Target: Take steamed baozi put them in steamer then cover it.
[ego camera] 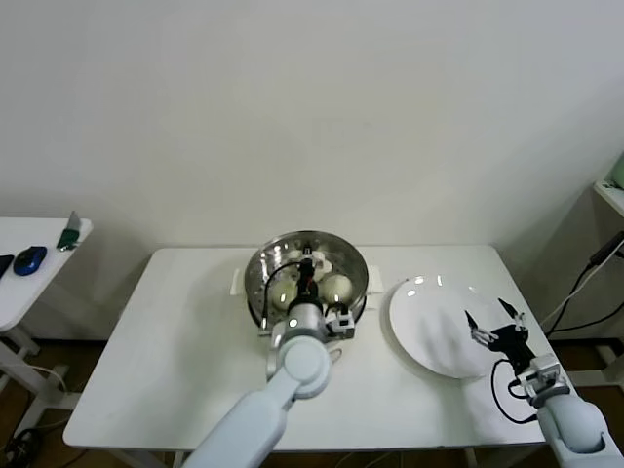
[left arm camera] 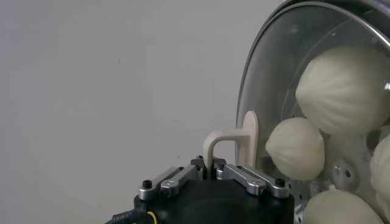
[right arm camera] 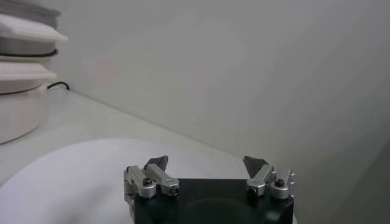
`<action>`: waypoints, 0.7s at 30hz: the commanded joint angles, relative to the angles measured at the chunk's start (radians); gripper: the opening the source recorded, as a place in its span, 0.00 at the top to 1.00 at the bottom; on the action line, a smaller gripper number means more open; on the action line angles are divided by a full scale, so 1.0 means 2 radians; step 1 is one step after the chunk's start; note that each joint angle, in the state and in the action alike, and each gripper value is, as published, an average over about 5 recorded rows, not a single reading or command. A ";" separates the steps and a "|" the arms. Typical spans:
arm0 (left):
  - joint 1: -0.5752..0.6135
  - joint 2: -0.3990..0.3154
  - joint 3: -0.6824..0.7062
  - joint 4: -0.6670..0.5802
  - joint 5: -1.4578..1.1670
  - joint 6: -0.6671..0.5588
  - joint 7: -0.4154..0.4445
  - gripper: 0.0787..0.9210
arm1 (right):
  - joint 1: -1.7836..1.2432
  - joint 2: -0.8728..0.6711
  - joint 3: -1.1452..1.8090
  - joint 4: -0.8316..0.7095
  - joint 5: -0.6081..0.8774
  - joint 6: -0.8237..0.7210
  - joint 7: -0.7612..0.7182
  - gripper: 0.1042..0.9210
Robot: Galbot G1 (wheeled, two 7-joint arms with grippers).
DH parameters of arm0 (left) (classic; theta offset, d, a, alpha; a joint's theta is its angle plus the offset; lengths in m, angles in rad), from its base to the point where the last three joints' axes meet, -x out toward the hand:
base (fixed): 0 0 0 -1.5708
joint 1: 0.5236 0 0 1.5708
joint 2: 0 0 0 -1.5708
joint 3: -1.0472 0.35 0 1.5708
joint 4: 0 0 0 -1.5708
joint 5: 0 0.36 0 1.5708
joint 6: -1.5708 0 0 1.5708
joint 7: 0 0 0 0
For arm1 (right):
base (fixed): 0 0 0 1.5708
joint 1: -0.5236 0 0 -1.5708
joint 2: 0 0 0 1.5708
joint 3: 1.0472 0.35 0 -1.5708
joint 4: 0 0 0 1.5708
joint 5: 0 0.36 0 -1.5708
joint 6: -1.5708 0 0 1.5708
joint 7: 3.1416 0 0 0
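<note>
- On the white table (ego camera: pixel 175 331) in the head view, the steamer (ego camera: pixel 261 292) stands at mid-table with the clear cover (ego camera: pixel 336 255) lying on top of it; cream buns show through the glass. The left gripper (ego camera: pixel 310 283) reaches over it, clamped on the cover's handle. A white plate (ego camera: pixel 429 331) lies just right of the steamer, and the right gripper (ego camera: pixel 495 325) hovers over the plate's right part with fingers spread wide, holding nothing.
- From the left wrist view, the left gripper (left arm camera: pixel 212 172) is pinched tight on the cream bar handle (left arm camera: pixel 234 143) of the cover (left arm camera: pixel 268 73). The steamed baozi (left arm camera: pixel 344 88) sit behind the glass.
- From the right wrist view, the right gripper (right arm camera: pixel 207 167) stands wide apart above the plate (right arm camera: pixel 67 176), with the steamer (right arm camera: pixel 24 79) off at the edge.
</note>
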 commanded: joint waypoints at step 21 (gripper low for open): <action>0.017 0.034 -0.002 -0.066 -0.056 0.025 -0.006 0.57 | 0.002 0.004 0.002 0.004 -0.001 -0.006 -0.004 0.12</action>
